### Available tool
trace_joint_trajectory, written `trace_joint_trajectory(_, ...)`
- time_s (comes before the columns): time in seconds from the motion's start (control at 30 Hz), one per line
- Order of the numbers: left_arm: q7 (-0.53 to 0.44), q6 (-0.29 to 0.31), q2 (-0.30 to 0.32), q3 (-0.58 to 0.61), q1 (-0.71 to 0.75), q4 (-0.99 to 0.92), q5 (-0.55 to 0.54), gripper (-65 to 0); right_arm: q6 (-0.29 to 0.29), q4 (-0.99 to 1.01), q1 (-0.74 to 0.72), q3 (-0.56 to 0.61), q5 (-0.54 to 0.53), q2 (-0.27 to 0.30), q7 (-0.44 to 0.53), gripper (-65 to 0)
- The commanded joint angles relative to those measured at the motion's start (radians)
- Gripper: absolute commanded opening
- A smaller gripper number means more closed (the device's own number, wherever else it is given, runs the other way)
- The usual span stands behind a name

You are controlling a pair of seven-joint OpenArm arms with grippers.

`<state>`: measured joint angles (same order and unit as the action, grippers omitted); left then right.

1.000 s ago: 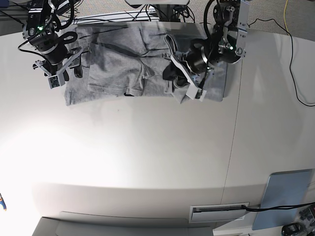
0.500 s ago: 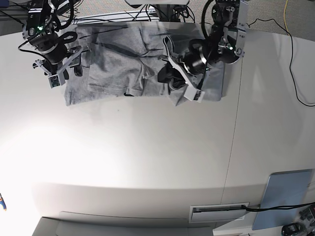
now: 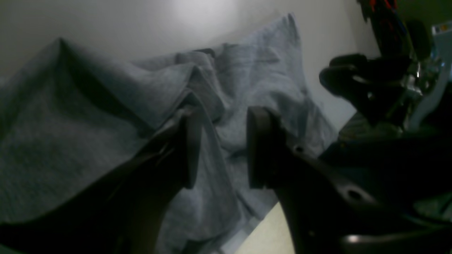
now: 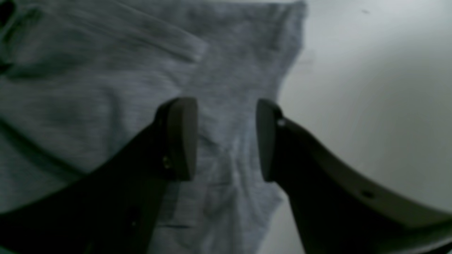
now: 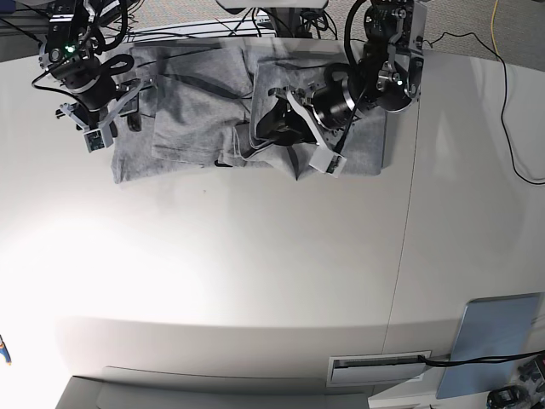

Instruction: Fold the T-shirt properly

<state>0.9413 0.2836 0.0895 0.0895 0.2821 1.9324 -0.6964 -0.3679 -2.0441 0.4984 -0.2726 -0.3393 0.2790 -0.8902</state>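
The heather-grey T-shirt lies spread and rumpled at the far edge of the white table, plain side up. My left gripper is over the shirt's middle and holds nothing. In the left wrist view the cloth lies below the parted, empty fingers. My right gripper hovers over the shirt's left edge. In the right wrist view its fingers stand apart and empty above the grey cloth, beside bare table.
A pale blue flat panel lies at the near right corner, beside a slot in the table. Cables trail over the right side. The arm bases stand behind the shirt.
My left gripper has moved a little left and up, and a fold of the right half has come with it toward the middle. The right arm has barely moved.
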Motion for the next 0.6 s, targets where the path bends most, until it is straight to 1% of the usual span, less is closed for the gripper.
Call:
trace_joint_trajectory(0.0, -0.006, 0.048, -0.003, -0.001, -0.010, 0.018, 0.005, -42.2, 0.002, -0.018, -0.002, -0.026, 0.000, 0.012, 0.022, -38.1)
trace_joint_trajectory(0.03, 0.015, 0.093, -0.003, -0.001, -0.014, 0.018, 0.029, -42.2, 0.002, -0.018, -0.002, -0.046, -0.001, 0.012, 0.021, -38.1)
trace_joint_trajectory(0.07, 0.043, 0.113, -0.003, -0.001, -0.020, 0.019, 0.062, -42.2, 0.002, -0.018, -0.002, -0.069, -0.002, 0.013, 0.022, -38.1)
trace_joint_trajectory(0.1, 0.057, 0.114, -0.003, -0.001, -0.024, 0.019, 0.110, -42.2, 0.002, -0.018, -0.002, -0.095, -0.005, 0.013, 0.021, -38.1)
trace_joint_trajectory(0.13, 0.050, 0.102, -0.003, -0.001, -0.025, 0.018, 0.167, -42.2, 0.001, -0.018, -0.002, -0.119, -0.009, 0.012, 0.022, -38.1)
trace_joint_trajectory(0.17, 0.023, 0.076, -0.003, -0.001, -0.025, 0.018, 0.216, -42.3, 0.001, -0.018, -0.002, -0.142, -0.021, 0.013, 0.022, -38.1)
trace_joint_trajectory(0.23, -0.040, 0.004, -0.004, 0.000, -0.026, 0.017, 0.275, -45.0, 0.001, -0.018, -0.002, -0.177, -0.064, 0.018, 0.018, -38.1)
trace_joint_trajectory(0.27, -0.060, -0.013, -0.004, 0.000, -0.027, 0.017, 0.294, -48.4, 0.000, -0.018, -0.002, -0.192, -0.085, 0.018, 0.014, -38.1)
trace_joint_trajectory(0.3, -0.059, -0.014, -0.004, 0.000, -0.031, 0.017, 0.314, -53.4, -0.003, -0.018, -0.002, -0.202, -0.106, 0.018, 0.010, -38.1)
trace_joint_trajectory(0.33, -0.059, -0.009, -0.003, 0.000, -0.034, 0.016, 0.338, -60.5, -0.005, -0.018, -0.002, -0.207, -0.119, 0.018, 0.006, -38.1)
trace_joint_trajectory(0.37, -0.059, -0.006, -0.003, 0.000, -0.036, 0.014, 0.356, -65.0, -0.008, -0.018, -0.002, -0.207, -0.125, 0.018, 0.006, -38.1)
trace_joint_trajectory(0.47, -0.074, -0.002, -0.006, 0.000, -0.037, -0.011, 0.364, -65.0, -0.014, -0.018, -0.002, -0.206, -0.125, 0.018, 0.007, -38.1)
trace_joint_trajectory(0.57, -0.097, -0.003, -0.009, 0.010, -0.060, -0.095, 0.364, -65.0, -0.013, -0.018, -0.002, -0.206, -0.125, 0.018, 0.005, -38.1)
